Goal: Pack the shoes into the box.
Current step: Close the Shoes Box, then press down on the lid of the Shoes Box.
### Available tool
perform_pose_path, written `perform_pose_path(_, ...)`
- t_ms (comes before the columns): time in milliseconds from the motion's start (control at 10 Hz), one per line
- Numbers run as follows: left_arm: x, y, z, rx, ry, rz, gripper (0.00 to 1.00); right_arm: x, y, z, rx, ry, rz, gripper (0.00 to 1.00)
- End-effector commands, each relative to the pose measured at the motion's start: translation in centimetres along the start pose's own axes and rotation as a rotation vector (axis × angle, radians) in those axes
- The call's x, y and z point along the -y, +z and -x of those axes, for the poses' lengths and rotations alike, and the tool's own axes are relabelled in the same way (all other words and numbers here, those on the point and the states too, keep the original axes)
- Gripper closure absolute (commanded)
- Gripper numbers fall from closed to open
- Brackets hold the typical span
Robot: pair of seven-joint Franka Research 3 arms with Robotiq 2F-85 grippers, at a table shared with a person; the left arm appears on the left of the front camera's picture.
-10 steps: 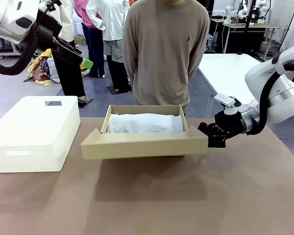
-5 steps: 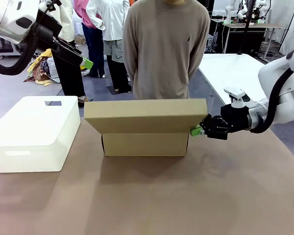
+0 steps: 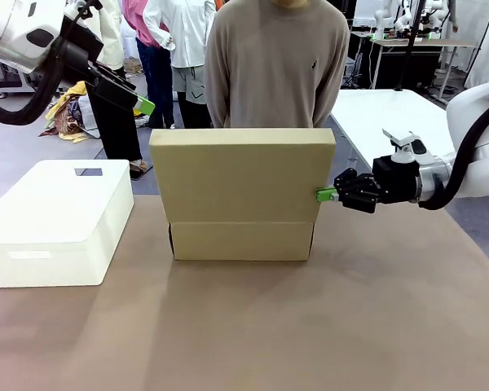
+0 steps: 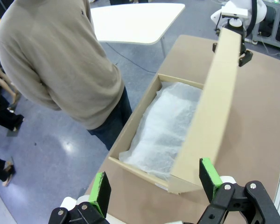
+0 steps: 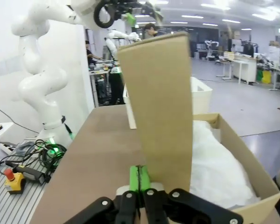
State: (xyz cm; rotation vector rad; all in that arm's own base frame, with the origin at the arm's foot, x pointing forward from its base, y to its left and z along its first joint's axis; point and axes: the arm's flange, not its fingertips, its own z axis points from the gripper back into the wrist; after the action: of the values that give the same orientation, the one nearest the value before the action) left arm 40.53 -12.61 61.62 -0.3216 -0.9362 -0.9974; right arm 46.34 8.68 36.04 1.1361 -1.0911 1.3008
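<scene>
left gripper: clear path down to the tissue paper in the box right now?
Probably yes. The left gripper hangs open, raised to the left of the box, and the lid stands upright on the near side, leaving the tissue paper exposed from above.

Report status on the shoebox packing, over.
Right gripper shut, against lid edge, lid upright. Left gripper open, raised. Box holds tissue paper. Nothing blocking.

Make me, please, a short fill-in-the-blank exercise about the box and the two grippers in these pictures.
1. The lid of the box stands nearly ___.
2. The right gripper touches the lid's edge with its jaws ___.
3. The left gripper hangs high to the left of the box with its jaws ___.
4. Inside the box lies white ___ paper.

Missing words: upright; shut; open; tissue
</scene>
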Motion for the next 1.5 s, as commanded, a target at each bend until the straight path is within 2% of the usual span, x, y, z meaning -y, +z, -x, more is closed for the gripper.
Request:
perform_pose_path(0, -0.3, -0.1, 0.2, 0.021, -0.013, 0.018, 0.00, -0.3, -1.0, -0.3, -0.025, 0.006, 0.080, 1.00)
perform_pose_path(400, -0.3, -0.1, 0.2, 0.021, -0.013, 0.018, 0.00, 2.1, -1.0, -1.5, -0.122, 0.006, 0.184, 1.00)
perform_pose_path(700, -0.3, -0.1, 0.2, 0.021, -0.013, 0.018, 0.00, 2.8, -0.9, -2.4, -0.112, 0.010, 0.176, 1.00)
perform_pose_path(900, -0.3, -0.1, 0.2, 0.021, -0.013, 0.018, 0.00, 2.1, -0.9, -3.3, -0.126, 0.018, 0.122, 1.00)
perform_pose_path(1000, -0.3, -0.1, 0.2, 0.021, -0.013, 0.018, 0.00, 2.6, -0.3, -2.1, -0.117, 0.021, 0.153, 1.00)
perform_pose_path(1400, -0.3, -0.1, 0.2, 0.021, -0.013, 0.018, 0.00, 2.6, -0.3, -2.1, -0.117, 0.021, 0.153, 1.00)
